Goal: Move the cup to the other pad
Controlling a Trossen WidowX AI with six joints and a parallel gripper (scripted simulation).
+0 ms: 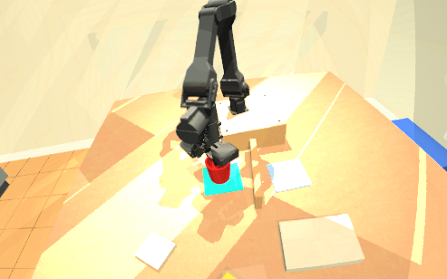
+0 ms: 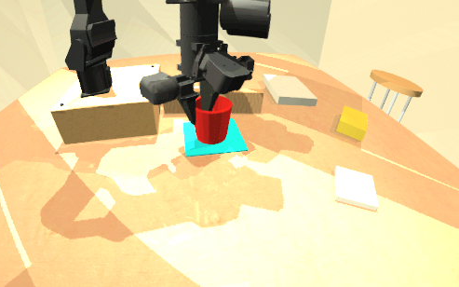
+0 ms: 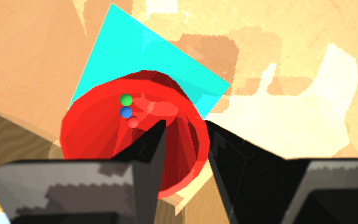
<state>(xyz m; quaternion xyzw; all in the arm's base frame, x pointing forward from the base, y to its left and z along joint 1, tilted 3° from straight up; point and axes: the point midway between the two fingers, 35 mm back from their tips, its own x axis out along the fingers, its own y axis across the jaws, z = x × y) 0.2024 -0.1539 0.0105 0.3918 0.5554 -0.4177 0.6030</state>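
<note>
The red cup (image 1: 218, 174) (image 2: 213, 128) (image 3: 75, 120) stands upright on the cyan pad (image 1: 236, 185) (image 2: 236, 142) (image 3: 115, 45). A green marble (image 3: 125, 99), a blue marble (image 3: 125, 112) and a red marble (image 3: 133, 122) lie inside it. My gripper (image 2: 200, 116) (image 3: 184, 126) is open around the cup's near wall, one finger inside the rim and one outside, with a gap between the fingers and the wall. The other pad, pale white-blue (image 1: 289, 176), lies bare across the wooden barrier. In the exterior view that pad is hidden.
The upright wooden barrier (image 1: 254, 177) (image 2: 249, 102) stands close beside the cyan pad. A wooden box (image 1: 258, 136) (image 2: 107, 123) with a second arm part above it is behind. A large slab (image 1: 320, 245) (image 2: 289, 88), a small white tile (image 1: 155, 250) (image 2: 356, 186) and a yellow block (image 2: 352, 123) lie farther off.
</note>
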